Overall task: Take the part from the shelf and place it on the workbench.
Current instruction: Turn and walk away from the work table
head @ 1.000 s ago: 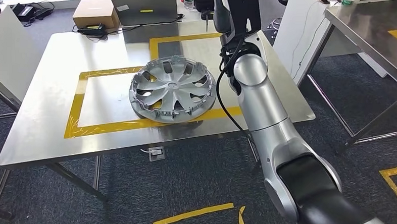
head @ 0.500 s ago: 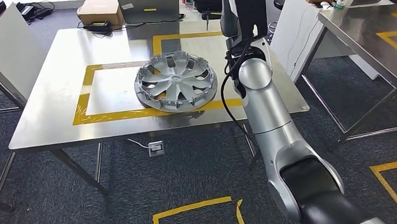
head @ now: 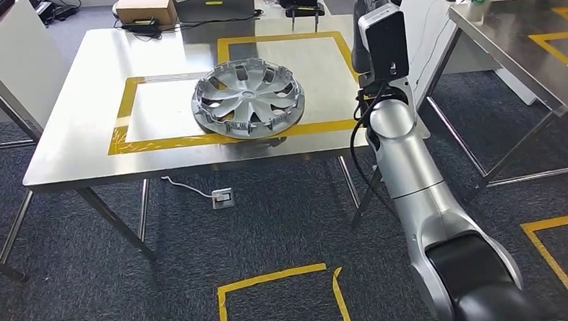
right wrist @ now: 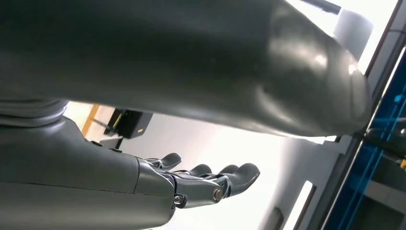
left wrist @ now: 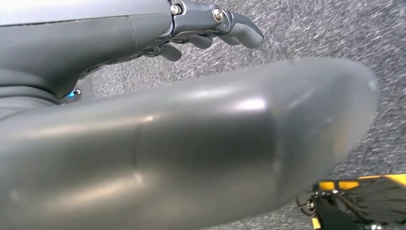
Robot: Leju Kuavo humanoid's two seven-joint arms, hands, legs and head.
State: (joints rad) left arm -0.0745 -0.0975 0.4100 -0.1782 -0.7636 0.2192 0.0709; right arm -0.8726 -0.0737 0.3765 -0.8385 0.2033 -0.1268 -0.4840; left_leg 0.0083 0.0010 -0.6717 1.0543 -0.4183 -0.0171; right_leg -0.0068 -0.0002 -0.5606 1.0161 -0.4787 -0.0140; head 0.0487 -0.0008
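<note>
The hubcap point(head: 248, 99) lies on the tabletop point(head: 79, 137), straddling the tape line near the front edge; placement looks complete. Both your right hand point(right wrist: 201, 184) and left hand point(left wrist: 210, 26) are empty, fingers apart. Next, probably just lower the raised arm.

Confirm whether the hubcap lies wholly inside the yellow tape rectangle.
No: the hubcap overlaps the yellow tape rectangle at its front edge.

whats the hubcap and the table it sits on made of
Hubcap: probably silver-painted plastic; the sheen is even and satiny, and small moulded clips ring its rim. Table: likely stainless steel sheet; its brushed top mirrors the light, with yellow tape stuck on it.
</note>
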